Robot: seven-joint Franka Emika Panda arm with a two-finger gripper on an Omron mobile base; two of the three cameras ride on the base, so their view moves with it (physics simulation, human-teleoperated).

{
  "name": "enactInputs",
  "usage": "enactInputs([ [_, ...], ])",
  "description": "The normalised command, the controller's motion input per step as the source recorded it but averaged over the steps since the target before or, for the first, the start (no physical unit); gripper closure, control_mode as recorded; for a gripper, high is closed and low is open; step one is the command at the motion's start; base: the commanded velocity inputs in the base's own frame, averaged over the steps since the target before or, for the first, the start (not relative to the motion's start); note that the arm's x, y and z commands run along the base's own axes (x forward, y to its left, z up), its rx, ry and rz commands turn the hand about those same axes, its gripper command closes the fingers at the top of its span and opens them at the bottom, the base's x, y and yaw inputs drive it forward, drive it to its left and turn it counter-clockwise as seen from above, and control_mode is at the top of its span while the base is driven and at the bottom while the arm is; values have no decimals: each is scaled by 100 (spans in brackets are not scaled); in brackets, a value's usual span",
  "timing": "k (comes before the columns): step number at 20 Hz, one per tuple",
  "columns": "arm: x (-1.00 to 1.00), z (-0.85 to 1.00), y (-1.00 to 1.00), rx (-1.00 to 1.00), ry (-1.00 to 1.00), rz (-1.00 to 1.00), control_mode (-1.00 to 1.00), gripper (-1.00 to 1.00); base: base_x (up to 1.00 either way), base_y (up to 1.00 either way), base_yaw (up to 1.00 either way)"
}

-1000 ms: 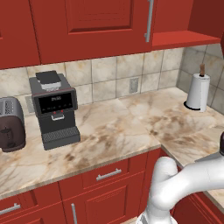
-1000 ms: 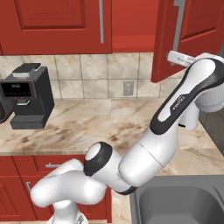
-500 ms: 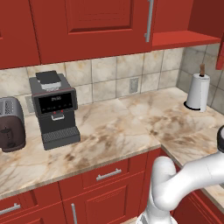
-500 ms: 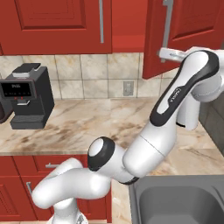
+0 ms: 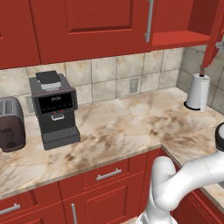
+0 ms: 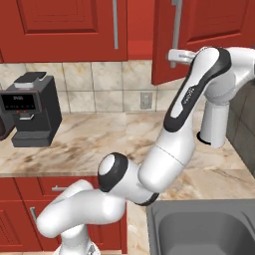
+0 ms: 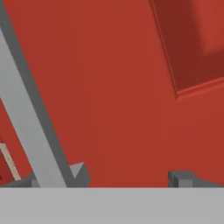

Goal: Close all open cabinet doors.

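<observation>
One door (image 6: 199,35) is seen ajar, its handle (image 7: 30,122) beside the wide-open, empty end effector (image 7: 127,179). It should be pushed flat on the panel until flush.

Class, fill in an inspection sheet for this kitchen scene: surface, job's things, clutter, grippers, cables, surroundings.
Surface: marble counter, corner-shaped.
Job's things: open cabinet door swung out on the right; closed cabinet door beside it.
Clutter: coffee machine, toaster, paper towel roll.
Grippers: gripper open, fingers close to the open door's face, its bar handle by one tip.
Cables: nothing seen.
Surroundings: tiled backsplash, wall outlet, sink.
</observation>
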Motion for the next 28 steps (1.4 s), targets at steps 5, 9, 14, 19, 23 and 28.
enactInputs([
  [5,39,0,71,0,0,0,-100,-100,0,0,0],
  [9,46,0,73,0,0,0,-100,-100,0,0,0],
  [14,49,0,71,0,0,0,-100,-100,0,0,0],
  [19,52,-2,67,0,0,0,-100,-100,0,0,0],
  [23,56,0,62,0,0,0,-100,-100,0,0,0],
  [28,62,0,60,0,1,0,-100,-100,0,0,0],
])
